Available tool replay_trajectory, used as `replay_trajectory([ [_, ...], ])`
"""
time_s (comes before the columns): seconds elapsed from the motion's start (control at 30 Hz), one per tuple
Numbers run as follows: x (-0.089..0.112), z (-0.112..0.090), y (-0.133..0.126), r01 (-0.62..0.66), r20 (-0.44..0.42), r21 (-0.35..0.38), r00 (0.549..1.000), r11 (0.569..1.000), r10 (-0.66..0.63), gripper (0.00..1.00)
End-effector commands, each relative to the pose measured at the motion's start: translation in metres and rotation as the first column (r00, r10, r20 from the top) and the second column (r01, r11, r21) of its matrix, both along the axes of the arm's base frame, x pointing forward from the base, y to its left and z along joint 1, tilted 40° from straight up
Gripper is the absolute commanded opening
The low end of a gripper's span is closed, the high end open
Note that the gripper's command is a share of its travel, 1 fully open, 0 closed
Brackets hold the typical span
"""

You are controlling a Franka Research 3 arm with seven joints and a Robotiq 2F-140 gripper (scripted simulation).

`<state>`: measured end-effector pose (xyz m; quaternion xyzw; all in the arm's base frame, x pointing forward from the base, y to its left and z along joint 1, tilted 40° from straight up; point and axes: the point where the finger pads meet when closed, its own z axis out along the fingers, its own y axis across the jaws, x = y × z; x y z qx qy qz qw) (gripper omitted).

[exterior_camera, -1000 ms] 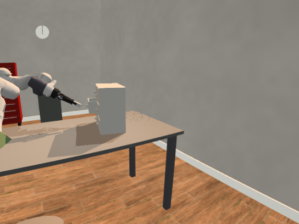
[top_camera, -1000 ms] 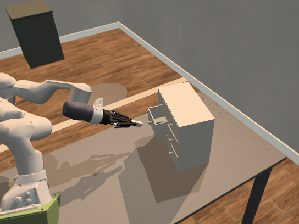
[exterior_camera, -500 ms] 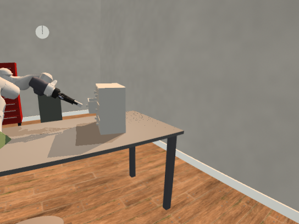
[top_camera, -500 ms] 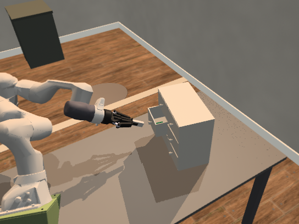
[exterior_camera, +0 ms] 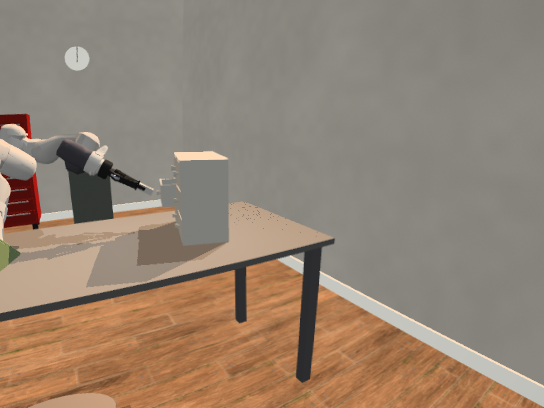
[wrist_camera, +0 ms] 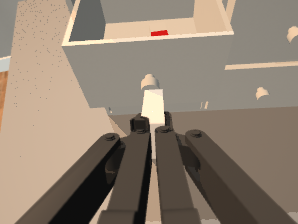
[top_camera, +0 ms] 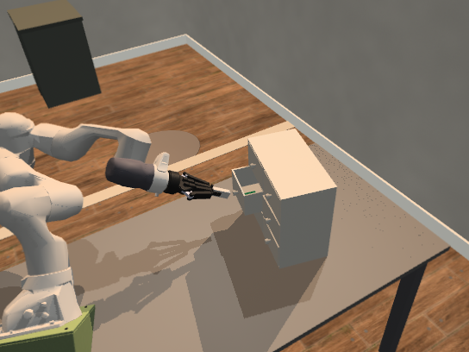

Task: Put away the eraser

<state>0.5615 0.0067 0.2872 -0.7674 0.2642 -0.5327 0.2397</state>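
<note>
The gripper (top_camera: 221,192) (exterior_camera: 147,189) (wrist_camera: 154,103) was closed narrow, its pale tips together just short of the knob (top_camera: 235,191) (wrist_camera: 150,83) on the open drawer (top_camera: 240,201) (exterior_camera: 168,194) (wrist_camera: 115,70). Ahead of the hand stood the chest (top_camera: 302,168) (exterior_camera: 205,200) (wrist_camera: 265,27). Beyond the knob, inside that drawer, lay a green strip (top_camera: 250,192) and a red piece (wrist_camera: 159,33) (only a sliver of each showed); either was perhaps an eraser, though I could not tell which

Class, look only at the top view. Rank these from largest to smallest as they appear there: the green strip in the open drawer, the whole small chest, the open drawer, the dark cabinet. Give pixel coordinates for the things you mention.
1. Small chest (top_camera: 303,224) (exterior_camera: 205,200)
2. Dark cabinet (top_camera: 60,65) (exterior_camera: 91,197)
3. Open drawer (top_camera: 238,194) (exterior_camera: 168,194) (wrist_camera: 150,60)
4. Green strip (top_camera: 250,192)
</note>
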Motion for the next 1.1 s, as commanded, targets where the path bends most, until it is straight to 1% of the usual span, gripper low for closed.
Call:
replay_trajectory([
  [0.0, 0.006, 0.000, 0.001, -0.010, 0.001, -0.006, 1.000, 1.000, 0.010, 0.00],
  [0.17, 0.015, 0.001, -0.001, -0.010, 0.001, -0.006, 1.000, 1.000, 0.010, 0.00],
  [0.23, 0.015, 0.001, -0.001, -0.010, 0.001, -0.006, 1.000, 1.000, 0.010, 0.00],
  [0.73, 0.042, 0.003, -0.008, -0.010, 0.001, -0.006, 1.000, 1.000, 0.010, 0.00],
  [0.8, 0.042, 0.003, -0.008, -0.010, 0.001, -0.006, 1.000, 1.000, 0.010, 0.00],
  [1.07, 0.055, 0.004, -0.011, -0.010, 0.001, -0.006, 1.000, 1.000, 0.010, 0.00],
])
